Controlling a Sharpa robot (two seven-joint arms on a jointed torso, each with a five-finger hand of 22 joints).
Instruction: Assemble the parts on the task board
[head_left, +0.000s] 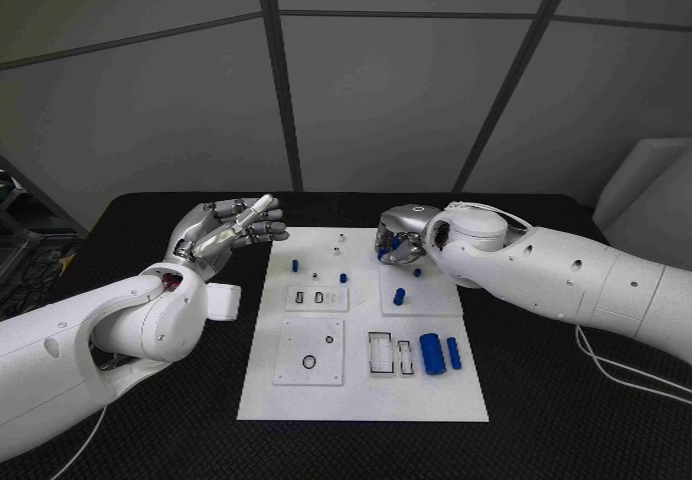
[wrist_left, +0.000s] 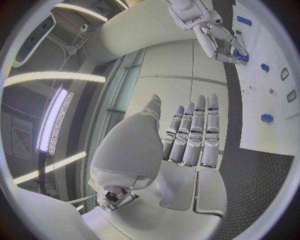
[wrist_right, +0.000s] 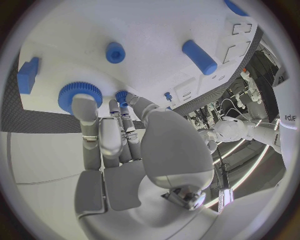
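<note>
Right hand (wrist_right: 119, 145) at blue gear (wrist_right: 80, 95)

The table (head_left: 173, 420) wears a black, matt cover with a fine woven grain, like cloth or mesh. In its middle the task board (head_left: 368, 395) is white, smooth, matt plastic. The blue parts look like plain plastic: a smooth cylinder (wrist_right: 199, 56) and a gear (wrist_right: 80, 92) with a ribbed rim. Both arms have glossy white plastic shells. The left hand (wrist_left: 187, 135) and the right hand (wrist_right: 115, 135) are silvery, satin metal, with grey pads on the fingers (wrist_left: 209, 132).
</note>
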